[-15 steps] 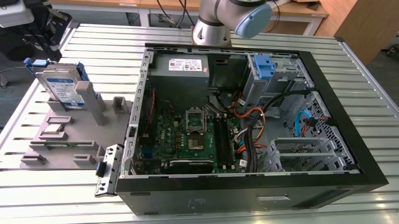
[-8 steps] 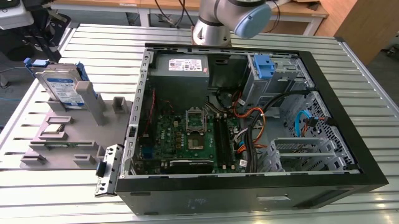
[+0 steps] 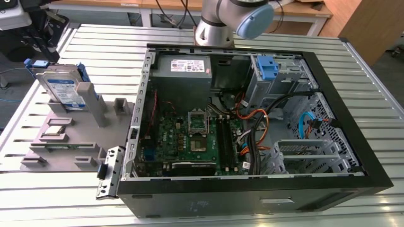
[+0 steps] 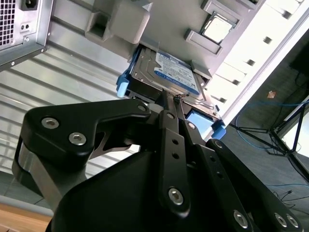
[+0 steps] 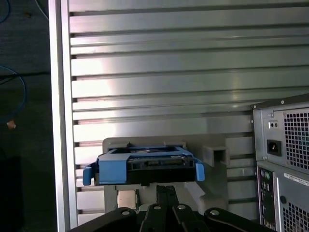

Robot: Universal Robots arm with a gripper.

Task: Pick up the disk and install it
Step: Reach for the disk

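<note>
On the exterior view's left, the disk [image 3: 63,88] is seen standing on edge in a slot of the grey fixture [image 3: 82,130], beside the open computer case [image 3: 252,189]. In the second wrist view the gripper [image 4: 173,98] is shown pinched together, nothing held; the disk lies beyond its tips, untouched. A processor chip [image 3: 56,131] is seated in a fixture recess. A blue bracket [image 3: 266,66] is lodged in the case's drive bay.

Ribbed silver metal table [image 3: 189,38] with bright glare across its slats, pale wooden desk [image 3: 309,13] behind it, wooden panel [image 3: 372,33] at the exterior view's right, dark floor [image 5: 24,159], loose blue cable [image 5: 23,89] on it.
</note>
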